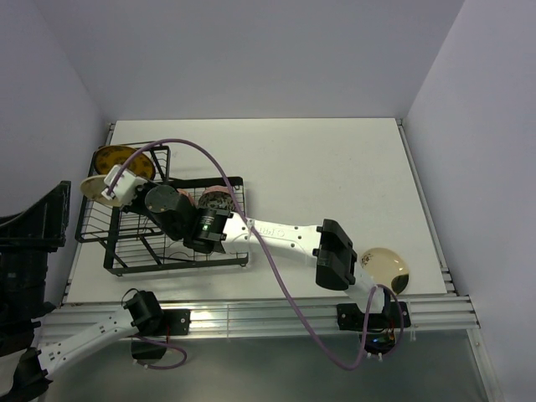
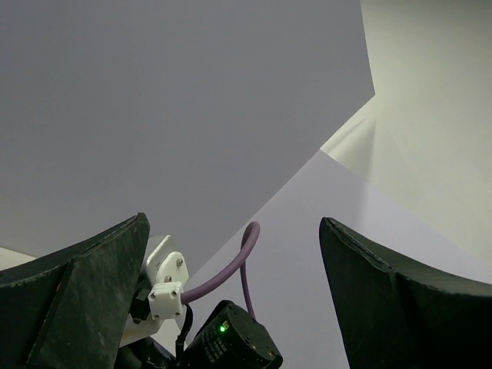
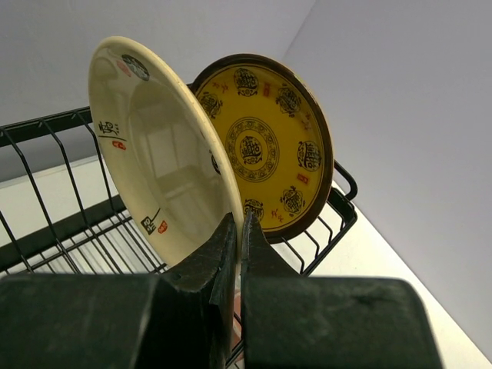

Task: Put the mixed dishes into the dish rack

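My right gripper (image 3: pixel 240 223) is shut on the lower rim of a cream plate (image 3: pixel 154 154) and holds it upright over the far left end of the black wire dish rack (image 3: pixel 46 131). The mustard-yellow patterned plate (image 3: pixel 265 142) stands in the rack right behind it. From above, the held cream plate (image 1: pixel 94 186) sits beside the yellow plate (image 1: pixel 117 159), with the right gripper (image 1: pixel 113 191) over the rack (image 1: pixel 126 255). A pinkish dish sits in the rack, partly hidden by the arm. A second cream plate (image 1: pixel 385 266) lies on the table at the near right. My left gripper (image 2: pixel 234 223) is open and empty, pointing at the wall.
The right arm (image 1: pixel 285 234) stretches across the table's near half from its base to the rack, with a purple cable (image 1: pixel 218 172) looping above it. The left arm (image 1: pixel 84 335) is folded back off the table's near left corner. Walls enclose the table on three sides.
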